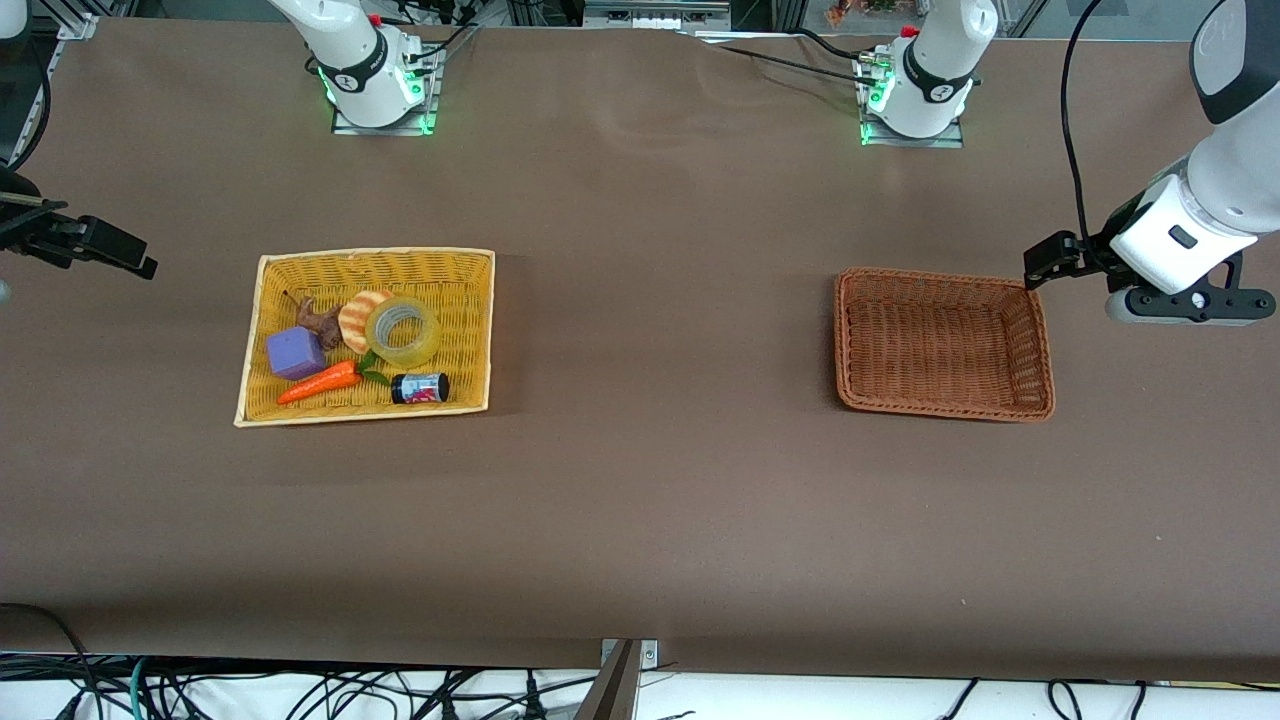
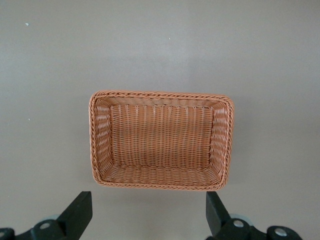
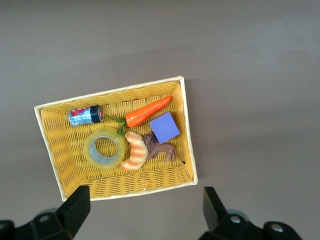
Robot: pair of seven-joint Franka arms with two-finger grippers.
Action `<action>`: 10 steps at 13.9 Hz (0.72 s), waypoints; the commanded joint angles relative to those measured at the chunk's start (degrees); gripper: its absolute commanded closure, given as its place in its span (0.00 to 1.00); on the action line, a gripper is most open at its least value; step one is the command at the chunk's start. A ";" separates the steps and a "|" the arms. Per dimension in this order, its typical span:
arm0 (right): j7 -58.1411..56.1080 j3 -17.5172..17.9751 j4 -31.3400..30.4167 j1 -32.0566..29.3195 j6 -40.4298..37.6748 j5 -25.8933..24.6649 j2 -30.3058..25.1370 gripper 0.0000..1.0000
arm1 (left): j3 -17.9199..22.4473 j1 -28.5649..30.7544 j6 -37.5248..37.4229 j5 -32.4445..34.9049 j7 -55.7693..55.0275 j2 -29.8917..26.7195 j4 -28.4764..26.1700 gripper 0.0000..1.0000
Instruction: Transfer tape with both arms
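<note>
Right wrist view shows the right end effector [image 3: 142, 212] open, high over the yellow basket [image 3: 188, 131], where the tape [image 3: 105, 148] lies touching the croissant toy [image 3: 135, 150]. The left end effector [image 2: 149, 212] waits open over the empty brown basket [image 2: 97, 140]. A careless descent could pinch the croissant toy together with the tape.

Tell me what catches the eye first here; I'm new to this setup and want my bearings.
The yellow basket toward the right arm's end of the table stands out, crowded with a tape roll, a carrot, a purple block and a small can. Toward the left arm's end sits an empty brown basket. Both hands wait open off to the sides, the left hand and the right hand.
</note>
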 commanded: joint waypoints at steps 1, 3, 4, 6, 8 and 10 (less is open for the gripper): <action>-0.62 0.34 0.39 -0.54 -0.40 -0.20 -0.08 0.00 | 0.53 -0.63 -0.75 1.46 0.61 0.01 0.36 0.00; -0.44 0.25 0.22 -0.72 -0.40 -0.02 -0.08 0.00 | 0.53 -0.63 -0.75 1.46 0.69 0.01 0.36 0.00; 0.34 0.34 -0.31 -0.37 -0.23 -0.89 -0.08 0.00 | 0.62 -0.63 -0.75 1.46 0.69 0.01 0.36 0.00; -0.78 0.52 -0.31 -0.28 0.39 -1.87 2.01 0.00 | 0.53 -0.63 -0.75 1.46 0.69 0.01 0.28 0.00; -1.85 0.60 -0.31 -0.28 -0.05 -1.35 2.90 0.00 | 0.62 -0.63 -0.75 1.46 0.61 0.01 0.36 0.00; -1.59 0.69 -0.57 -0.19 0.47 -0.99 5.44 0.00 | 0.53 -0.63 -0.75 1.46 0.61 0.01 0.36 0.00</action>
